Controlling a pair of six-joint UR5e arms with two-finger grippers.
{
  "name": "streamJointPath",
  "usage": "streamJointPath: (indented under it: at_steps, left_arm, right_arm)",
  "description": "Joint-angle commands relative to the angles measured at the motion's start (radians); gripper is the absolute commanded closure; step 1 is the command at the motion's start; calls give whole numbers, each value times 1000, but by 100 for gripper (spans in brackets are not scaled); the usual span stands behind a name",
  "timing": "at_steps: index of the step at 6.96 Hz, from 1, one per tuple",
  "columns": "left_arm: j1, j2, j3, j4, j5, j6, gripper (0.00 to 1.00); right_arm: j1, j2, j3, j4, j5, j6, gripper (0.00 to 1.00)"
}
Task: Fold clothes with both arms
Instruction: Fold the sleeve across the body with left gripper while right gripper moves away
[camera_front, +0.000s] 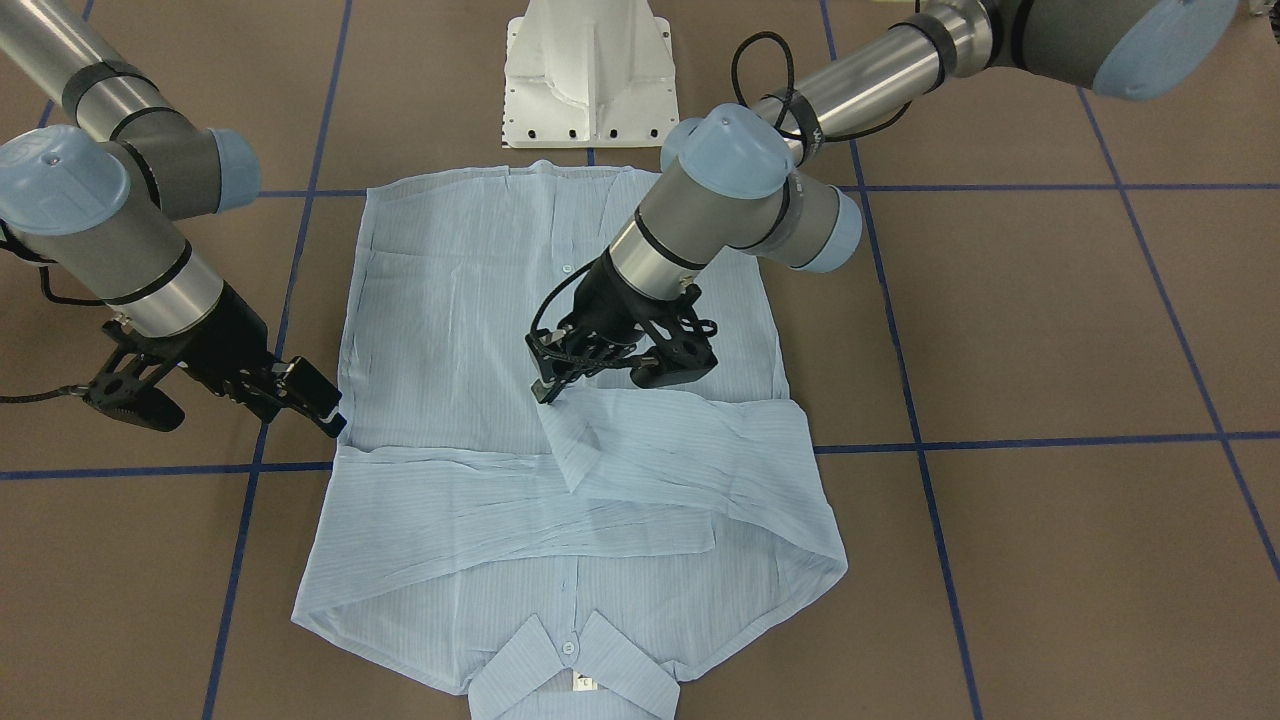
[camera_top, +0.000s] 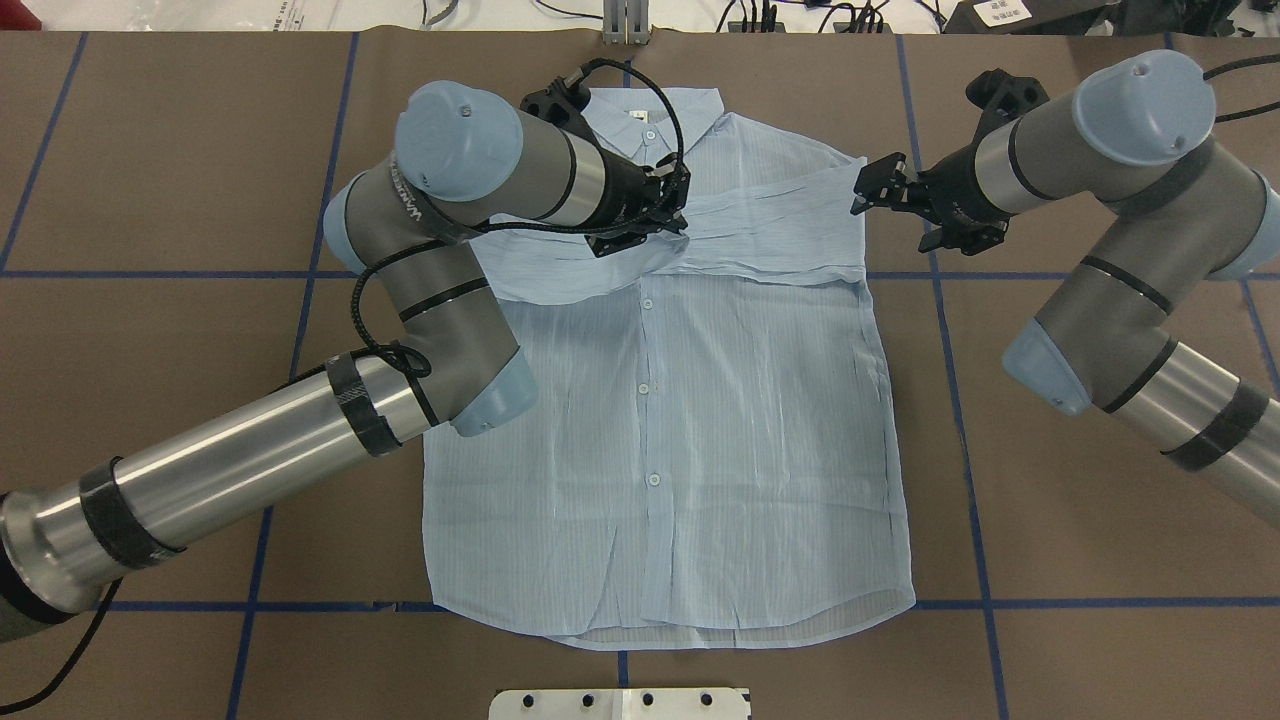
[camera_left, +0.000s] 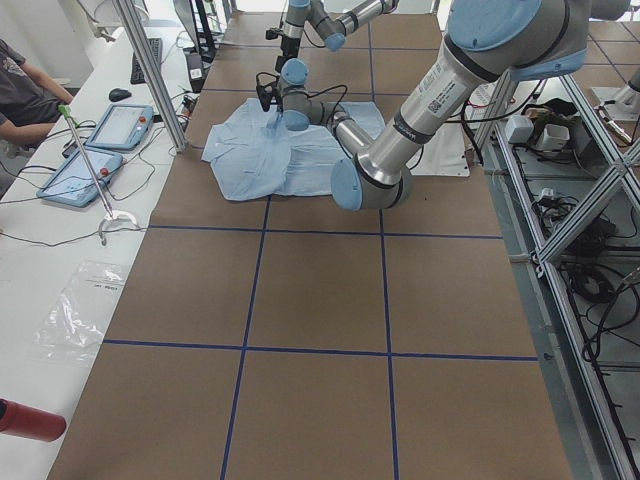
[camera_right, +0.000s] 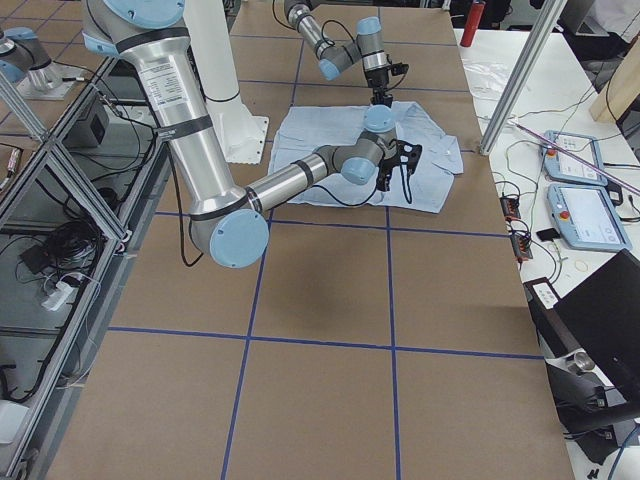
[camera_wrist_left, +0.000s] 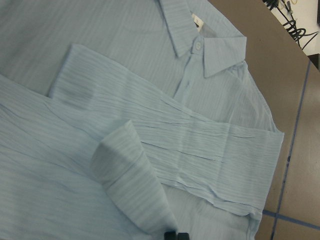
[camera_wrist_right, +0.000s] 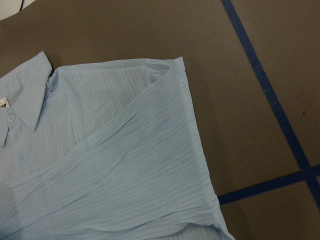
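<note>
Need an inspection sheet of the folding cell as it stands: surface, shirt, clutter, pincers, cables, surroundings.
Surface: brown table, blue tape grid.
Job's things: light-blue shirt lying flat, buttons up, both sleeves folded across the chest.
Clutter: nothing seen.
Grippers: left pincer shut on the sleeve cuff, cuff end raised; right pincer looks open, empty, beside the shirt's edge.
Cables: black cable loops along the left arm.
Surroundings: white pedestal base; operator and tablets at the side bench.

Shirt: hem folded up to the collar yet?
No: overhead, the shirt lies flat at full length, hem unfolded, only the sleeves laid across the chest.
</note>
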Motion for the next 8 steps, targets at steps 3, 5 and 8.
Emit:
streamJointPath:
  at_steps: [3,5,8]
  left_arm:
    - [69,-115,116,-3,115,-66,98]
    - [78,-121,113,-5,141,-39,4]
    - [77,-58,-38,12,134,-37,2]
  right_arm:
    - [2,-16,9,0,-12,-1,0]
    - [1,-75,50,2,-8,-1,0]
    - [-83,-135,115,0,-56,34,0]
